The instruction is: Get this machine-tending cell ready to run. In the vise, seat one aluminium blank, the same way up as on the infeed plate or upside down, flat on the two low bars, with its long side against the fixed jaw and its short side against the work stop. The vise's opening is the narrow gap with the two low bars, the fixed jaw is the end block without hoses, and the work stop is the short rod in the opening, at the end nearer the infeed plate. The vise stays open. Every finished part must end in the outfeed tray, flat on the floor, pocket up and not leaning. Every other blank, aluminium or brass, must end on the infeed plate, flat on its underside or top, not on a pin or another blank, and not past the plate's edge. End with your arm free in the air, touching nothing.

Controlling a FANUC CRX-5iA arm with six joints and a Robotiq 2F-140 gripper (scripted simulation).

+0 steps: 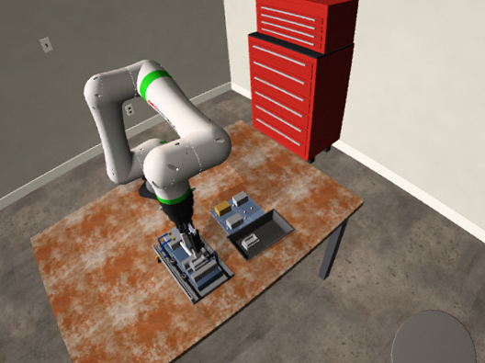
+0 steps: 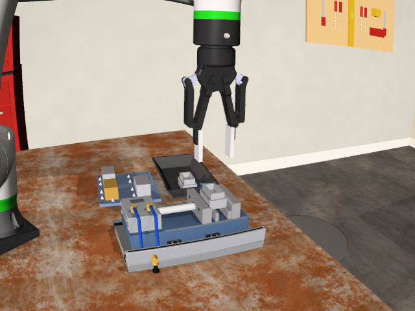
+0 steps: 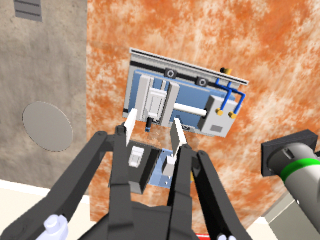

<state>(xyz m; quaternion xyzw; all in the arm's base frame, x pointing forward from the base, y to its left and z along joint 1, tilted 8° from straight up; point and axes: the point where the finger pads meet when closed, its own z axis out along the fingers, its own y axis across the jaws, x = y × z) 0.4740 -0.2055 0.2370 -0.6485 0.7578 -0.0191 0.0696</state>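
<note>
My gripper hangs well above the vise, fingers pointing down, partly open and empty. It also shows in the wrist view and in the top view. A grey stepped part sits in the vise opening next to the end block without hoses; it also shows in the wrist view. The dark outfeed tray holds one finished part, flat, pocket up. The blue infeed plate carries a brass blank and two aluminium blanks.
The vise's hose-end block has two blue hoses and a white rod. A yellow-tipped knob stands at the vise base's front edge. The arm's base is at the left. A red tool cabinet stands beyond the table.
</note>
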